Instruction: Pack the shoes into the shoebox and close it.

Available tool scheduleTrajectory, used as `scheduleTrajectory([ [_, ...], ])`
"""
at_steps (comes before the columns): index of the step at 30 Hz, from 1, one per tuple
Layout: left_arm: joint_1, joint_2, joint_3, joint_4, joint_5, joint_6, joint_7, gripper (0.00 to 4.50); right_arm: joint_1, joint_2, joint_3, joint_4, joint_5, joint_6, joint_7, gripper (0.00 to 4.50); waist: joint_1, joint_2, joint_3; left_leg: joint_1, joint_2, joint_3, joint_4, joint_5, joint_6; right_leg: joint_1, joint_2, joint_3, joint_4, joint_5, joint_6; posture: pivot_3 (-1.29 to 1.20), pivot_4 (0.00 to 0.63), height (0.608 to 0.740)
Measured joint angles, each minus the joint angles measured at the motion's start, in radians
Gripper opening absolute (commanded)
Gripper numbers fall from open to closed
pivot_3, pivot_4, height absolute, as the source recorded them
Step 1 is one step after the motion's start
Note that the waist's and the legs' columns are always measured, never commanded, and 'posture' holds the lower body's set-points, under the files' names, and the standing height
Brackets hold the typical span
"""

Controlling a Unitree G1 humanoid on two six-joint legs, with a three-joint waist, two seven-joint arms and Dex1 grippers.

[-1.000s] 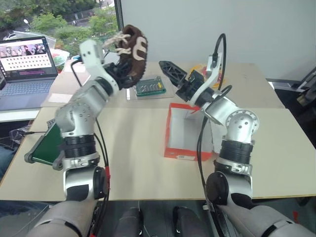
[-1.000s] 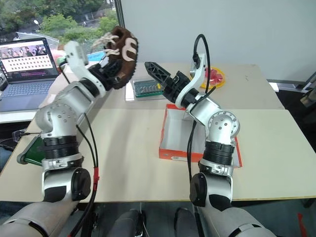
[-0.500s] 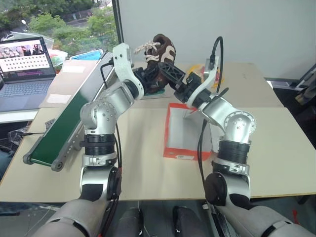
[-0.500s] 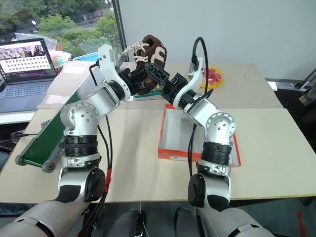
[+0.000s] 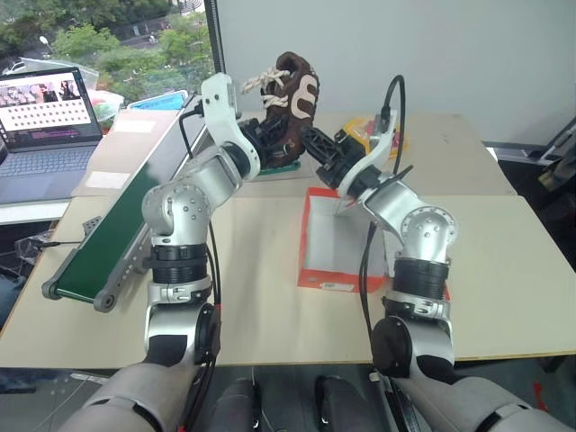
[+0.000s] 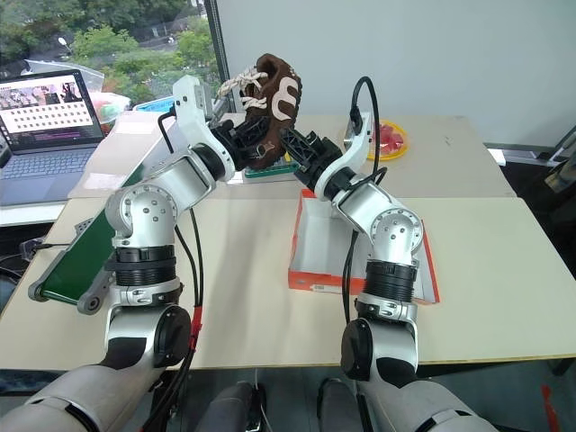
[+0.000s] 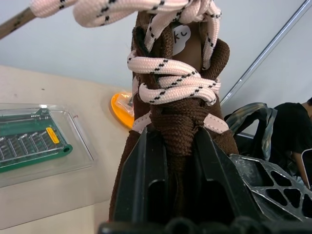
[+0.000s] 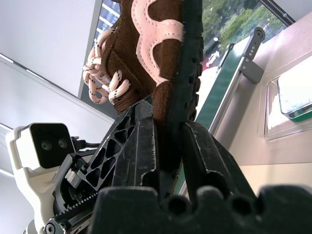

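The left gripper [image 5: 274, 135] is reaching up over the table and pinching a dark brown fuzzy shoe with pale beige laces [image 5: 290, 99], with its two black fingers [image 7: 141, 170] pressing on both sides of the shoe's laced top. The right gripper [image 5: 315, 142] is coming in from the other side and is squeezing the same shoe too; its black fingers [image 8: 139, 146] are closing on the dark sole edge near the shoe's lower end. So both grippers are holding one shoe between them, up in the air, with the laces hanging loose toward the left arm. The shoe is hanging above the far part of the pale wooden table [image 5: 261, 288], over the clear plastic tray with the green board inside [image 7: 34, 146], and a little to the left of the box. The orange-red cardboard shoebox with a white inside [image 5: 310, 247] is sitting open on the table under the right arm, and nothing can be seen lying in the part of it that shows. A long green belt with a grey frame [image 5: 108, 238] is lying slanted on the left side of the table. An open laptop [image 5: 49, 117] is sitting on a desk further left. A yellow plate with red pieces [image 6: 389, 139] is resting on the far side of the table.
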Motion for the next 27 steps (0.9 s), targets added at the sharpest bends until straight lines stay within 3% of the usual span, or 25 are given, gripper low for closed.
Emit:
scheduleTrajectory([
  [4, 0.001, 0.018, -0.013, -0.026, -0.013, 0.003, -0.016, 3.42, 0.0, -0.001, 0.017, 0.001, -0.001, -0.027, 0.003, 0.23, 0.0, 0.0, 0.0, 0.0, 0.0, 0.0, 0.0, 0.0, 0.0, 0.0, 0.0, 0.0, 0.0, 0.0, 0.0, 0.0, 0.15, 0.74],
  [6, 0.005, 0.048, -0.038, -0.039, 0.008, 0.003, -0.017, 3.86, 0.0, -0.002, 0.025, 0.001, -0.005, -0.038, 0.005, 0.23, 0.0, 0.0, 0.0, 0.0, 0.0, 0.0, 0.0, 0.0, 0.0, 0.0, 0.0, 0.0, 0.0, 0.0, 0.0, 0.0, 0.15, 0.74],
  [8, 0.013, 0.081, -0.047, -0.043, 0.033, -0.001, -0.014, 3.86, 0.0, -0.006, 0.028, 0.001, -0.007, -0.042, 0.006, 0.23, -0.004, 0.0, 0.0, 0.001, 0.0, 0.0, 0.0, 0.0, 0.0, 0.0, 0.0, 0.001, 0.0, 0.0, 0.0, 0.0, 0.15, 0.74],
  [12, 0.07, 0.238, -0.069, -0.044, 0.154, -0.09, -0.013, 3.86, 0.009, -0.049, 0.067, -0.001, -0.042, -0.048, -0.001, 0.22, -0.015, 0.0, 0.0, 0.002, 0.0, 0.001, -0.002, 0.0, -0.001, 0.0, 0.001, 0.001, 0.0, 0.0, 0.0, 0.0, 0.15, 0.74],
  [15, 0.176, 0.336, 0.004, -0.059, 0.233, -0.115, 0.042, 3.86, 0.05, -0.166, 0.06, -0.037, -0.083, -0.027, -0.045, 0.22, -0.014, 0.001, 0.001, 0.002, 0.0, 0.001, -0.003, 0.0, -0.001, 0.0, -0.001, 0.001, 0.0, 0.0, 0.0, 0.0, 0.15, 0.74],
  [19, 0.319, 0.309, 0.072, -0.132, 0.235, -0.083, 0.082, 3.86, 0.082, -0.243, -0.022, -0.128, -0.039, 0.11, -0.188, 0.22, 0.008, 0.001, 0.001, -0.001, 0.0, 0.001, -0.001, 0.0, -0.001, -0.001, -0.002, 0.0, 0.0, 0.0, 0.0, 0.0, 0.15, 0.74],
  [27, 0.396, 0.157, 0.038, -0.286, 0.212, -0.02, 0.148, 3.86, 0.223, -0.303, 0.025, -0.336, 0.031, 0.419, -0.325, 0.22, 0.013, 0.001, 0.001, 0.002, 0.0, 0.001, 0.0, 0.0, 0.001, 0.002, -0.001, 0.0, -0.001, 0.001, 0.0, 0.0, 0.15, 0.74],
])
